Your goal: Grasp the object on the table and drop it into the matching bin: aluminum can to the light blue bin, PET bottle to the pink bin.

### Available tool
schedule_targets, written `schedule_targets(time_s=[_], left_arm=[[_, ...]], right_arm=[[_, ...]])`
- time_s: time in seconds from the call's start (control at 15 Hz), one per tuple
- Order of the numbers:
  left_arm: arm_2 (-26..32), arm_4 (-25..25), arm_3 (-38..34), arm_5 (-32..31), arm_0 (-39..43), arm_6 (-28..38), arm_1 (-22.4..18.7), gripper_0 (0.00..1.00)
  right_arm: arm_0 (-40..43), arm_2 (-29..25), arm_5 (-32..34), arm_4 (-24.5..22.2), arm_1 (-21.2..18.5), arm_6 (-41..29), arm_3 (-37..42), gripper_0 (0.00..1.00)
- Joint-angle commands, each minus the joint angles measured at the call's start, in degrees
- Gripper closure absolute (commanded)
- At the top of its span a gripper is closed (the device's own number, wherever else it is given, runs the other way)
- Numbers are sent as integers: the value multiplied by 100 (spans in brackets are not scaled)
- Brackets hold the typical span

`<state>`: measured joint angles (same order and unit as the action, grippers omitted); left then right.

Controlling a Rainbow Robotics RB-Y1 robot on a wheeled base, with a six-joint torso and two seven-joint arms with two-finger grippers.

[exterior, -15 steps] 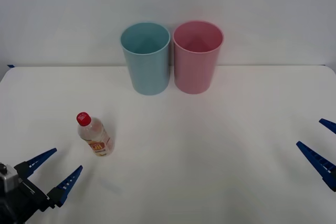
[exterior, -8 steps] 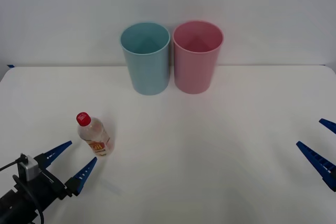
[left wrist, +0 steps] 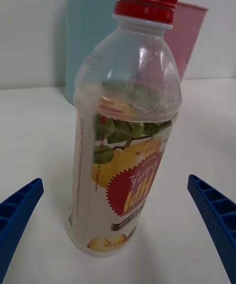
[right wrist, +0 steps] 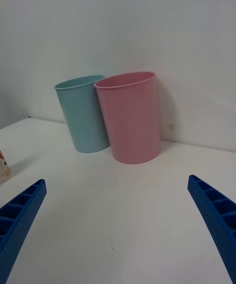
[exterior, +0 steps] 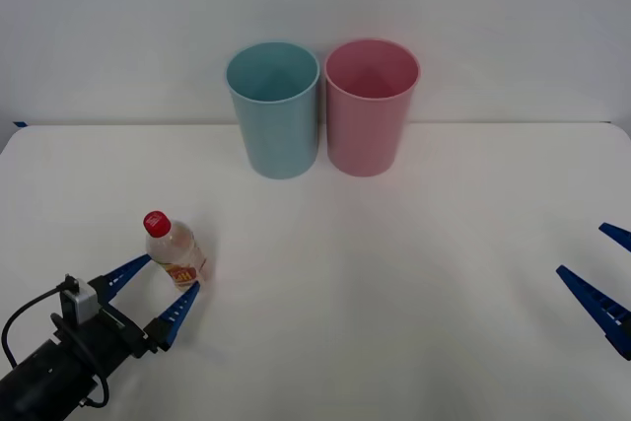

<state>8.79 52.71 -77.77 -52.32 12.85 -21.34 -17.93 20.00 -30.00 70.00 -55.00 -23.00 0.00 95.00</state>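
The bottle (exterior: pixel 174 253) stood upright on the table (exterior: pixel 394 263), at its near left, well apart from the two bins at the back. The left arm reached in low from the near-left corner, angled forward and to the right, and its gripper (exterior: pixel 158 288) sat with jaws spread wide, the two blue fingertips just short of the bottle at about its mid-height, neither touching it. The blue bin (exterior: pixel 274 108) and the pink bin (exterior: pixel 371 105) stood side by side. The right gripper (exterior: pixel 603 273) hung at the right edge, jaws wide apart.
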Motion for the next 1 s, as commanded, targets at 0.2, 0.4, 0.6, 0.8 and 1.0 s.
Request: schedule_targets(time_s=[0.2, 0.4, 0.6, 0.8, 1.0], left_arm=[[0, 170, -1, 187, -177, -28, 220, 0], [-9, 284, -1, 301, -265, -37, 369, 0], [-35, 302, 78, 310, -353, -46, 439, 0], [-44, 293, 192, 310, -459, -81, 431, 0], [-35, 293, 192, 310, -459, -98, 439, 11]], right_arm=[[0, 0, 0, 0, 0, 0, 0, 0], [0, 0, 0, 0, 0, 0, 0, 0], [0, 0, 0, 0, 0, 0, 0, 0], [0, 0, 0, 0, 0, 0, 0, 0], [0, 0, 0, 0, 0, 0, 0, 0]])
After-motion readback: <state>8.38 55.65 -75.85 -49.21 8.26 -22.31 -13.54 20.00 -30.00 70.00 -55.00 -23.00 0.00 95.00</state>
